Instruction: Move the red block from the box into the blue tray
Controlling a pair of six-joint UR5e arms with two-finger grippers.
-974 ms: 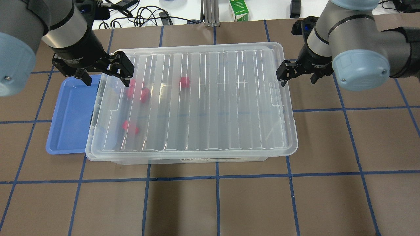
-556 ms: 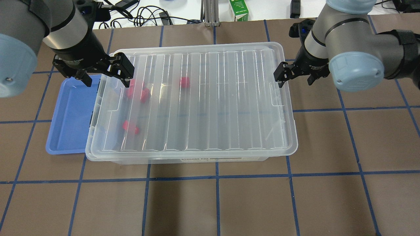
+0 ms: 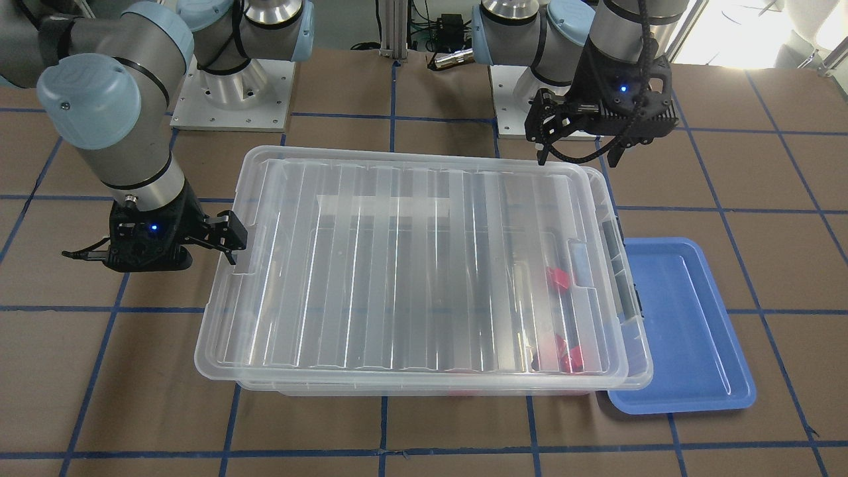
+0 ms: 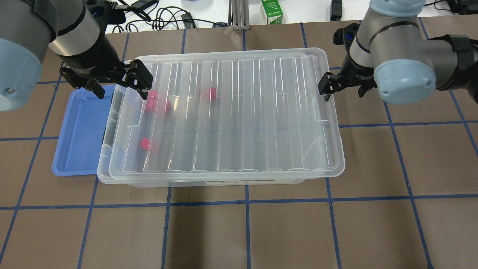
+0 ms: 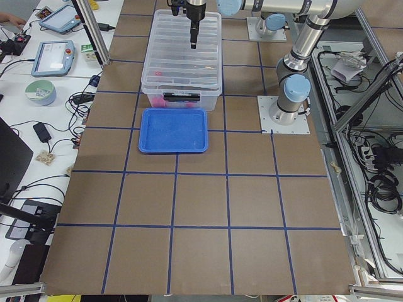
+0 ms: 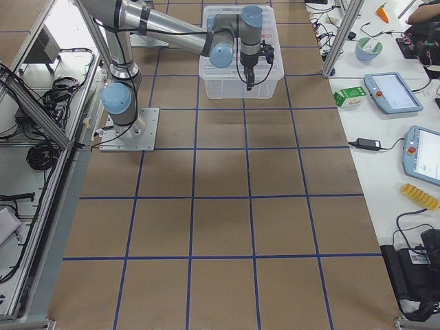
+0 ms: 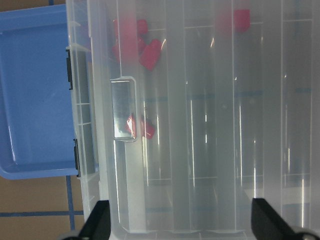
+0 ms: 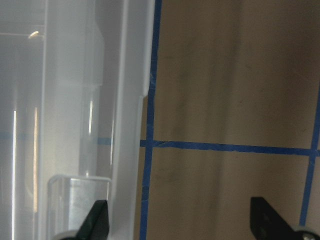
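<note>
The box (image 4: 105, 149) is a clear bin whose ribbed lid (image 4: 254, 116) sits shifted to the right, so a strip of the bin's left end is uncovered. Several red blocks (image 4: 145, 143) show through the lid near the left end, and also in the left wrist view (image 7: 149, 52). The blue tray (image 4: 80, 127) lies against the box's left end and is empty. My left gripper (image 4: 119, 84) is open above the box's left end. My right gripper (image 4: 343, 89) is open, with one finger (image 4: 326, 87) at the lid's right rim and the other over the table.
The brown table has a blue tape grid (image 4: 246, 200). A green carton (image 4: 272, 11) and cables (image 4: 164, 16) lie beyond the far edge. Both arm bases (image 3: 228, 93) stand on the near side of the box. The box's black latch (image 3: 629, 291) faces the tray.
The lid has slid to the right on the bin, uncovering a strip at the left end. My right gripper has moved right with it. My left gripper has stayed in place.
</note>
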